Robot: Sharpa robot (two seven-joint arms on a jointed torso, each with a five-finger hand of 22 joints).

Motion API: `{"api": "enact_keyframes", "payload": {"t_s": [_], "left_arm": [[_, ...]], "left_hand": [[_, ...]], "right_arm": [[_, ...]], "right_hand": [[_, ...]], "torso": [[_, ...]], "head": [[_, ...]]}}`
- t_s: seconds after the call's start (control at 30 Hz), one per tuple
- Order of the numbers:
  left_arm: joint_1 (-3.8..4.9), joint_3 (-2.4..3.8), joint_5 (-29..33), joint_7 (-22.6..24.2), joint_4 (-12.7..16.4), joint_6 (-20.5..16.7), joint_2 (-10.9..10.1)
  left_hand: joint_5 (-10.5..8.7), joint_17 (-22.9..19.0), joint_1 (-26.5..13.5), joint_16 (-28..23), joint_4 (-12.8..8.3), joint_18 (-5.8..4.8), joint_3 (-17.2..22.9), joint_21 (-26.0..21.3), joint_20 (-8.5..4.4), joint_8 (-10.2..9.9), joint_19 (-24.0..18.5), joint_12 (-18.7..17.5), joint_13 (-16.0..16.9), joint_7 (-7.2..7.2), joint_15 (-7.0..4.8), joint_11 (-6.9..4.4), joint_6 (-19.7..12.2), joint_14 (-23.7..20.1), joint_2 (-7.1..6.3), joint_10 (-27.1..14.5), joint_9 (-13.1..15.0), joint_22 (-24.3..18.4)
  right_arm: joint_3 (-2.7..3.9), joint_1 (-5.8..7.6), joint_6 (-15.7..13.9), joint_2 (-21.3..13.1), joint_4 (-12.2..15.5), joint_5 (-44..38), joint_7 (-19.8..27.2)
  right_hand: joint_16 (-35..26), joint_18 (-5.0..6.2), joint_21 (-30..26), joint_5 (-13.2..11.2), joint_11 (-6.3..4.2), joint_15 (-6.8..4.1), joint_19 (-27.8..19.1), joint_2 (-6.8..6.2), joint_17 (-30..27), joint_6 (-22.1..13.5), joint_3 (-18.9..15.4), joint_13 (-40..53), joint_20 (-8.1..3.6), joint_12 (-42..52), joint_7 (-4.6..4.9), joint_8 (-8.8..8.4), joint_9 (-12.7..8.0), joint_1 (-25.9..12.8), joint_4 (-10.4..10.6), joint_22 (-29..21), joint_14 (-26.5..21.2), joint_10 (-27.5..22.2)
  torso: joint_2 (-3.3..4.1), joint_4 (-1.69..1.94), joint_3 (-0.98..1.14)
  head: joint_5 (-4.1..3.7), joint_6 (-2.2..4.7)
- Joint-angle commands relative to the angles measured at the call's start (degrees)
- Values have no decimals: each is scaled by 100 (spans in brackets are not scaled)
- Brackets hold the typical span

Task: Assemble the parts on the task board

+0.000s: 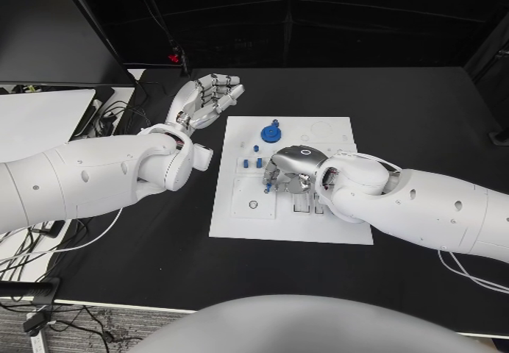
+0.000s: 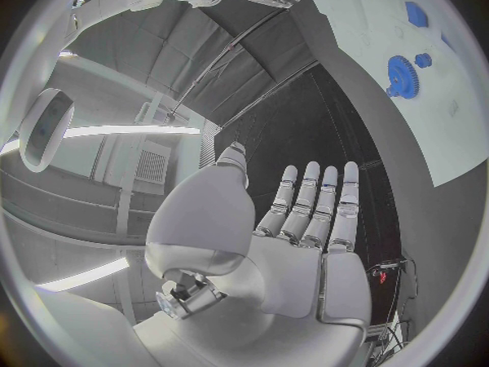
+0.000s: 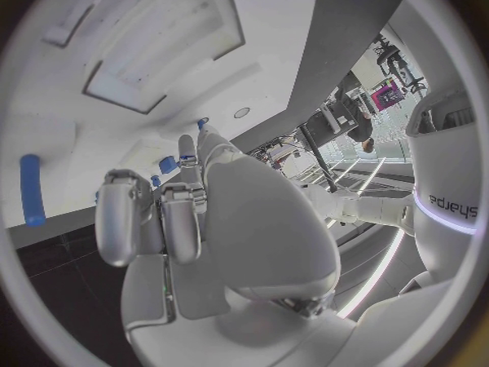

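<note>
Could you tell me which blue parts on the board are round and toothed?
The blue gears near the board's far edge; the others are small blocks and pegs.

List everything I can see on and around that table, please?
table: one, black, under everything.
task board: one, white, mid-table.
gears: two, blue, on the board's far part.
small parts: a few, blue, on the board left of the right hand.
rod: one, blue, standing on the board, seen from the right wrist.
cables: several, dark, at the table's left edge.
left hand: white, fingers spread, holding nothing, left of the board.
right hand: silver, fingers curled down over the board's middle; whether it holds a part cannot be told.
</note>
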Motion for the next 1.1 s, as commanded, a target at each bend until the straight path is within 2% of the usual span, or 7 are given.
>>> {"api": "enact_keyframes", "payload": {"t_s": [0.03, 0.17, 0.7, 1.1], "left_arm": [[7, 6, 6, 508, 0, 42, 10], [6, 6, 6, 508, -1, 42, 14], [6, 6, 6, 498, -17, 38, 23], [-3, 6, 6, 493, -36, 49, 28]], "left_hand": [[31, -5, 14, 14, 6, -62, -30, 31, 1, 36, 55, 33, -9, 757, -13, 0, -30, -44, 65, -53, -7, -5], [31, -5, 14, 14, 6, -62, -30, 31, 1, 36, 55, 33, -9, 757, -13, 0, -30, -44, 65, -53, -7, -5], [31, -5, 14, 14, 6, -62, -30, 31, 1, 36, 55, 33, -9, 757, -13, 0, -30, -44, 65, -53, -7, -5], [34, -18, 22, 28, 6, -64, -42, 30, 0, 49, 53, 44, -9, 758, -12, 1, -40, -52, 81, -59, -9, -14]], "right_arm": [[-8, -13, 94, 7, -12, -95, -6], [-7, -17, 79, 23, -14, -98, 5], [-7, -32, 25, 47, 18, -100, 24], [-7, -38, 13, 46, 35, -84, 33]], "right_hand": [[-8, -22, -22, 19, 42, 33, 83, 29, 1117, 18, 39, -4, 42, -33, 26, 31, 4, 20, 1, 1121, 527, 7], [-12, -22, -22, 19, 47, 37, 83, 23, 1110, 13, 40, -4, 45, -42, 31, 23, 2, 12, 1, 1122, 526, 3], [-15, -22, -25, 20, 50, 40, 81, 21, 1103, 11, 42, -4, 47, -47, 34, 17, 2, 3, 3, 1121, 524, 4], [-17, -20, -31, 23, 51, 41, 78, 23, 1099, 11, 45, -3, 49, -50, 36, 14, 2, -2, 5, 1119, 523, 6]], "torso": [[3, 1, -4], [3, 6, 0], [-1, -10, -6], [0, -9, 0]], "head": [[-9, 1], [6, 1], [21, 1], [-11, 1]]}}
